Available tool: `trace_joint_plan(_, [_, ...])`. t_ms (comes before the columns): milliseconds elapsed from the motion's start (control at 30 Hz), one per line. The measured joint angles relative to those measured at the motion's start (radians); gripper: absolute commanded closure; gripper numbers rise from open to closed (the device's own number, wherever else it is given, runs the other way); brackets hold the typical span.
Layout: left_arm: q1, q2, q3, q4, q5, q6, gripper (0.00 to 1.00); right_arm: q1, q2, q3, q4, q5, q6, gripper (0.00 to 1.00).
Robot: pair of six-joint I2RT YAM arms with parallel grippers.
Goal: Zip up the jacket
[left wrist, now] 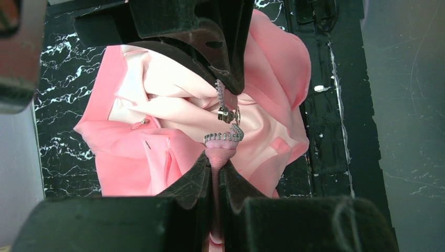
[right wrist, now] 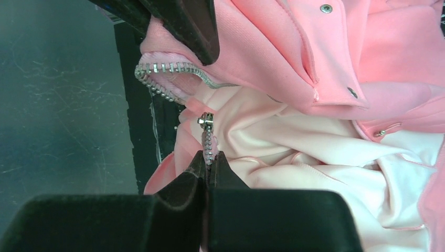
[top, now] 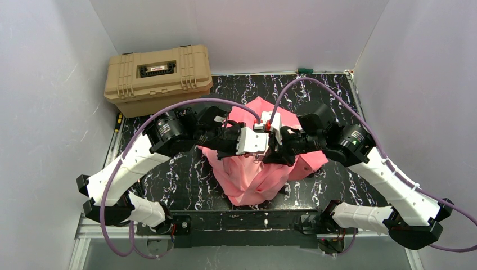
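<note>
1. Jacket (top: 256,185) edge first: the left gripper (left wrist: 215,156) has its two fingers pressed together on a pink fold of it. A short curl of silver zipper teeth (left wrist: 224,137) sticks out just past the fingertips.
2. The right gripper (right wrist: 211,157) is also pressed tight. It pinches the other zipper strip, and the little metal slider (right wrist: 205,120) sits on that strip just past its tips.
3. The two grippers point at each other, tip to tip, close together over the middle of the jacket.
4. In the right wrist view, the teeth held by the left gripper are near the slider but not touching it.
5. The front of the jacket is open. The pale pink lining (right wrist: 294,142) shows inside, all soft and wrinkled.
6. A pocket flap with a round silver snap (right wrist: 326,8) lies near the zipper.
7. The jacket lies bunched up in a heap on the black table (top: 185,174) with white marble lines. It is in the middle of the table, between the two arms.
8. A tan case (top: 159,79) with its lid shut stands at the far left corner of the table, well apart from the jacket.
9. Purple cables (top: 112,185) loop along both arms.
</note>
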Motion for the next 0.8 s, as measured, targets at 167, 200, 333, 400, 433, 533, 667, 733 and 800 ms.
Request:
trace_joint_plan(167, [0.0,0.0,-0.004,0.002,0.006,-0.002,1.0,0.006,-0.002,0.0,0.002,0.012,-0.038,0.99])
trace_joint_plan(200, [0.0,0.0,-0.008,0.002,0.007,-0.002,1.0,0.007,-0.003,0.0,0.003,0.013,-0.044,0.99])
trace_joint_plan(333, [0.0,0.002,-0.021,0.003,0.007,-0.003,1.0,0.013,-0.01,0.0,0.008,0.021,-0.076,0.99])
trace_joint_plan(400, [0.0,0.002,-0.031,0.012,0.006,-0.007,1.0,0.014,-0.015,0.0,0.008,0.023,-0.09,0.99])
trace_joint_plan(433, [0.0,0.002,-0.037,0.019,0.006,-0.01,1.0,0.015,-0.018,0.0,0.008,0.024,-0.097,0.99])
trace_joint_plan(533, [-0.002,0.0,-0.057,0.046,0.003,-0.016,1.0,0.018,-0.02,0.0,0.003,0.027,-0.108,0.99])
trace_joint_plan(667, [-0.005,-0.003,-0.06,0.055,-0.002,-0.02,1.0,0.019,-0.021,0.0,0.008,0.027,-0.119,0.99])
trace_joint_plan(733, [-0.006,-0.004,-0.06,0.054,-0.002,-0.02,1.0,0.023,-0.021,0.0,0.007,0.027,-0.122,0.99])
trace_joint_plan(800, [-0.006,-0.005,-0.06,0.053,-0.002,-0.02,1.0,0.024,-0.022,0.0,0.007,0.03,-0.122,0.99])
